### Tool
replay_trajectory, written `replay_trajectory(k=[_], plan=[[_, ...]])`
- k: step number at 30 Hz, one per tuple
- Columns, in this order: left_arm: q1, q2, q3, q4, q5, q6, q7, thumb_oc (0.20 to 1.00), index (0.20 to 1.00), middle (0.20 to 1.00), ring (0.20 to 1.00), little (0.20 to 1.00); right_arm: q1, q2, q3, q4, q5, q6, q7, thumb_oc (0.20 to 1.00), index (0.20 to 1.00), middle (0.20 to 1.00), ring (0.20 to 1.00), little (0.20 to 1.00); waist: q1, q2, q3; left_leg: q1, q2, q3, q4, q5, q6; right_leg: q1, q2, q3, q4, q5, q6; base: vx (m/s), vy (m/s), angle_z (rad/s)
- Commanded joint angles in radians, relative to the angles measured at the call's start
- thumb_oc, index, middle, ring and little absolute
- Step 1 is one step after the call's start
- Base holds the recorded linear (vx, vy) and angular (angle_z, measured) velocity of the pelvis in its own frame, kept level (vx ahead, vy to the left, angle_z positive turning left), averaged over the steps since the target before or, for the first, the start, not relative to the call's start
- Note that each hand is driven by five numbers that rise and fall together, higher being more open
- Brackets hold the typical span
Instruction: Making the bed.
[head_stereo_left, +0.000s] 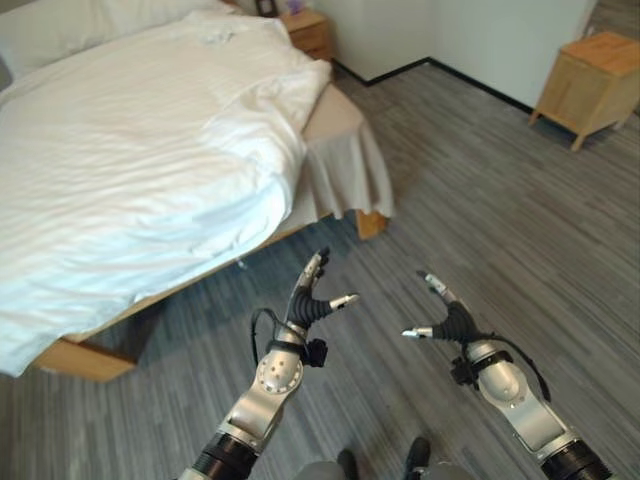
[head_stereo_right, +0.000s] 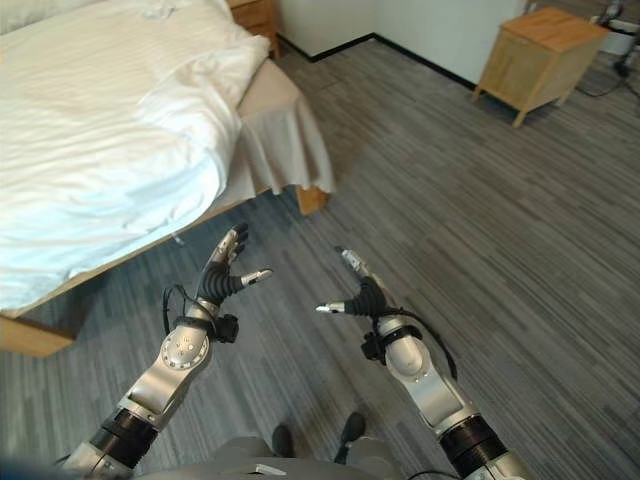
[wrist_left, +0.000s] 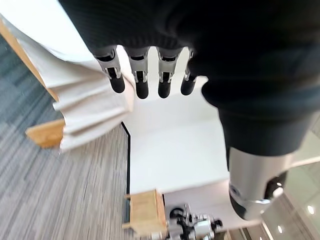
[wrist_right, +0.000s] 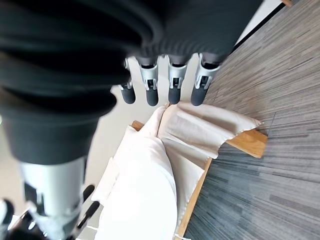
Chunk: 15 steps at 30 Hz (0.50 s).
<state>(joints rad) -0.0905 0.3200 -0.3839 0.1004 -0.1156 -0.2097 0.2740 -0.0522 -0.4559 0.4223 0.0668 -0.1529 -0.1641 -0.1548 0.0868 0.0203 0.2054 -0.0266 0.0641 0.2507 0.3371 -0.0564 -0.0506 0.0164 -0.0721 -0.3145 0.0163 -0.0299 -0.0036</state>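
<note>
Hovering over floor, left hand (head_stereo_left: 312, 300) and right hand (head_stereo_left: 445, 315) both spread, holding nothing — bed (head_stereo_left: 345, 130) ahead, to left. Duvet (head_stereo_left: 130, 150) rumpled, bunched short of corner. Soft, light, floppy — best taken by near hanging edge, both hands.

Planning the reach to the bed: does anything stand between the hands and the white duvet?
Nothing visible does. Bare grey floor lies between the open left hand, the open right hand and the white duvet on the bed.
</note>
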Motion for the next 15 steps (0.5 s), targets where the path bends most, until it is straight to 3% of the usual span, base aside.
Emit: replay_trajectory(k=[1, 3, 6, 8, 10, 12, 15], plan=[[-0.037, 0.012, 0.034, -0.086, -0.043, -0.082, -0.013, 1.0, 1.0, 1.0, 1.0, 1.0, 0.02, -0.152, -0.125, -0.279, 0.124, -0.076, 0.08, 1.0, 1.0, 1.0, 1.0, 1.0, -0.015, 0.002, 0.071, -0.132, 0.185, -0.032, 0.22, 0.2, -0.118, 0.148, -0.018, 0.036, -0.104, -0.058, 0.073, 0.25, -0.131, -0.59], [-0.01, 0.011, 0.032, -0.086, -0.055, -0.083, -0.033, 1.0, 1.0, 1.0, 1.0, 1.0, 0.048, -0.189, -0.157, -0.311, 0.186, -0.081, 0.11, 1.0, 1.0, 1.0, 1.0, 1.0, -0.011, 0.011, 0.066, -0.166, 0.121, -0.025, 0.135, 0.159, -0.094, 0.164, -0.01, 0.079, -0.104, -0.076, 0.078, 0.3, -0.033, -0.52], [0.001, -0.007, 0.037, -0.071, -0.067, -0.083, -0.046, 1.0, 1.0, 1.0, 1.0, 1.0, 0.033, -0.18, -0.142, -0.296, 0.175, -0.073, 0.138, 1.0, 1.0, 1.0, 1.0, 1.0, 0.006, 0.033, 0.045, -0.157, 0.036, 0.018, -0.123, 0.138, -0.06, 0.182, 0.011, 0.119, -0.104, -0.108, 0.097, 0.32, 0.014, -0.86], [-0.005, -0.027, 0.036, -0.055, -0.075, -0.083, -0.044, 1.0, 1.0, 1.0, 1.0, 1.0, 0.012, -0.165, -0.126, -0.262, 0.164, -0.071, 0.132, 1.0, 1.0, 1.0, 1.0, 1.0, 0.014, 0.055, 0.033, -0.161, 0.022, 0.075, -0.307, 0.206, -0.062, 0.223, 0.034, 0.133, -0.104, -0.137, 0.106, 0.46, 0.01, -0.62], [-0.018, -0.045, 0.031, -0.039, -0.066, -0.081, -0.037, 1.0, 1.0, 1.0, 1.0, 1.0, -0.015, -0.147, -0.115, -0.238, 0.15, -0.07, 0.12, 1.0, 1.0, 1.0, 1.0, 1.0, 0.014, 0.059, 0.029, -0.181, 0.022, 0.152, -0.403, 0.216, -0.058, 0.258, 0.045, 0.126, -0.104, -0.163, 0.112, 0.44, -0.017, -0.27], [-0.028, -0.057, 0.034, -0.035, -0.061, -0.074, -0.033, 1.0, 1.0, 1.0, 1.0, 1.0, -0.036, -0.117, -0.109, -0.216, 0.146, -0.063, 0.124, 1.0, 1.0, 1.0, 1.0, 1.0, 0.004, 0.059, 0.003, -0.182, 0.041, 0.238, -0.424, 0.19, -0.038, 0.31, 0.057, 0.123, -0.104, -0.198, 0.131, 0.63, 0.009, 0.01], [-0.012, -0.046, 0.04, -0.043, -0.051, -0.07, -0.026, 1.0, 1.0, 1.0, 1.0, 1.0, -0.033, -0.083, -0.088, -0.201, 0.135, -0.06, 0.131, 1.0, 1.0, 1.0, 1.0, 1.0, 0.012, 0.047, -0.01, -0.164, 0.042, 0.27, -0.424, 0.235, -0.007, 0.348, 0.052, 0.133, -0.104, -0.192, 0.139, 0.53, 0.042, -0.19]])
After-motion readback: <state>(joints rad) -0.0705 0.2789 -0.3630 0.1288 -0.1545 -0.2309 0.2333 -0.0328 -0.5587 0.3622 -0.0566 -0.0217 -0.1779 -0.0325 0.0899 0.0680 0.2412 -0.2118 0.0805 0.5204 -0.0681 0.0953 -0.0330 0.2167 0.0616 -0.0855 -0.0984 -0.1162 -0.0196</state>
